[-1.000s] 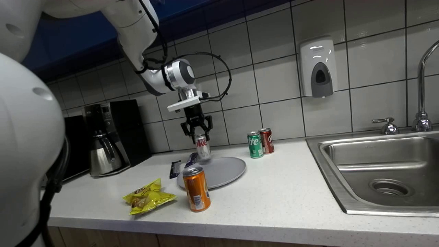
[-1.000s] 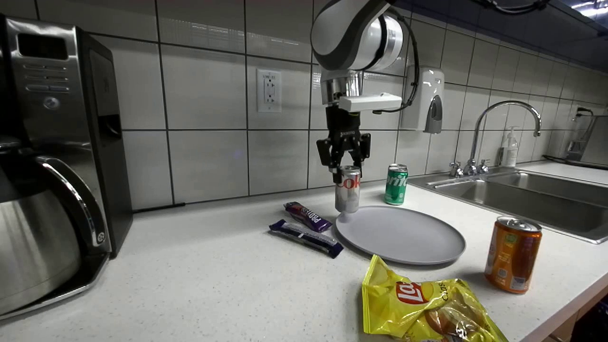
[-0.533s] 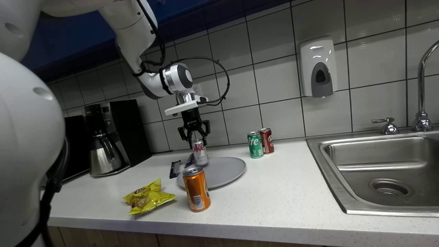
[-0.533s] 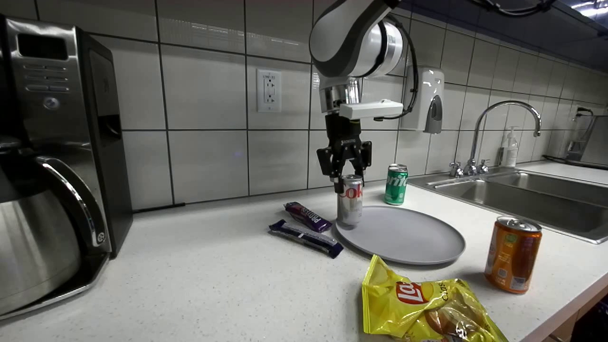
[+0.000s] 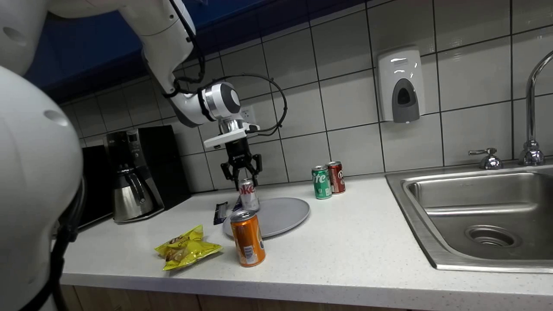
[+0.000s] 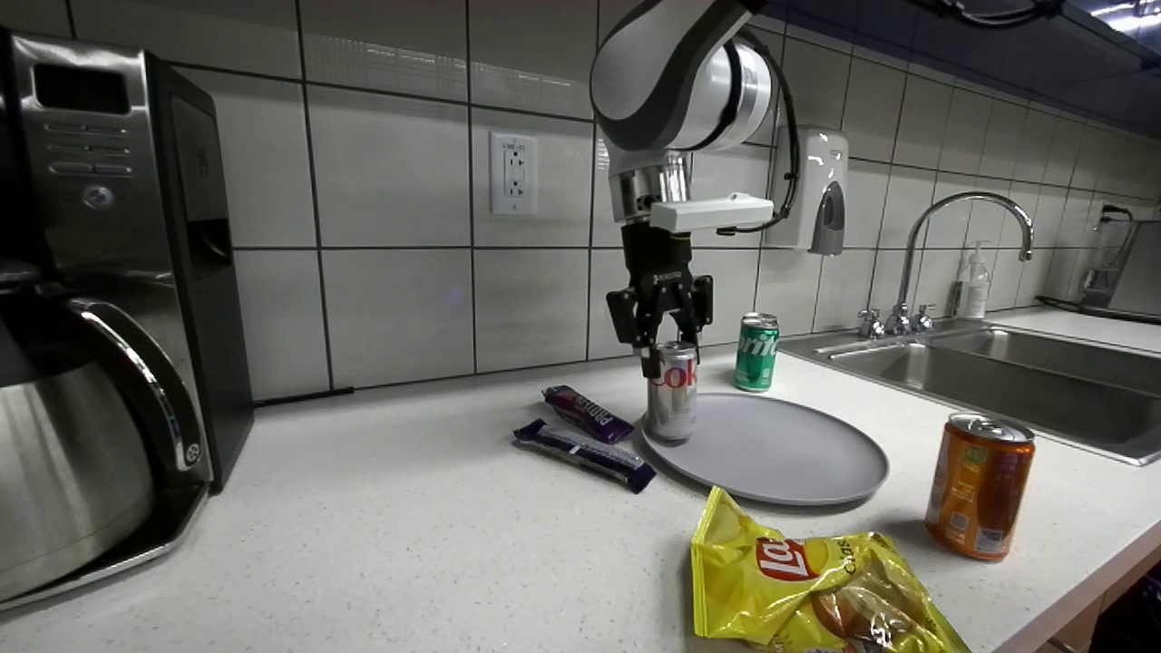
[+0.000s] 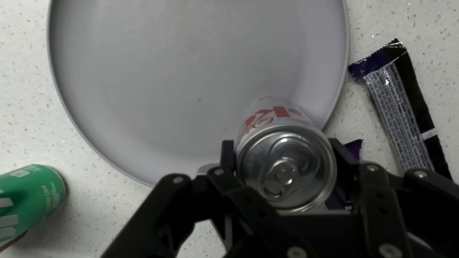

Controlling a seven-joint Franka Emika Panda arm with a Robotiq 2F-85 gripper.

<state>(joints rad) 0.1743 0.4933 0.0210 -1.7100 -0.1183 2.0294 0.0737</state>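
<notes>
silver coke can is clamped between the fingers at the edge of a grey plate in the wrist view, gripped on opposite sides close to its lid. a purple-wrapped bar lies on the counter beside the plate; a second bar is mostly hidden behind the fingers; a green can stands apart at lower left.

in an exterior view, the held can is close to upright over the plate, on the side toward the bars. an orange can stands in front of the plate near a yellow chip bag, and a dark red can is just beside the green one, near the tiled wall.

in an exterior view, a wall outlet shows behind, and the can's base appears at plate level just inside the rim, though whether it fully rests there cannot be told. the step in hand looks to be the set-down; the next move would call for a level base clear of the raised rim, then an even parting of the fingers and a straight lift that leaves the can standing and the bars untouched.
</notes>
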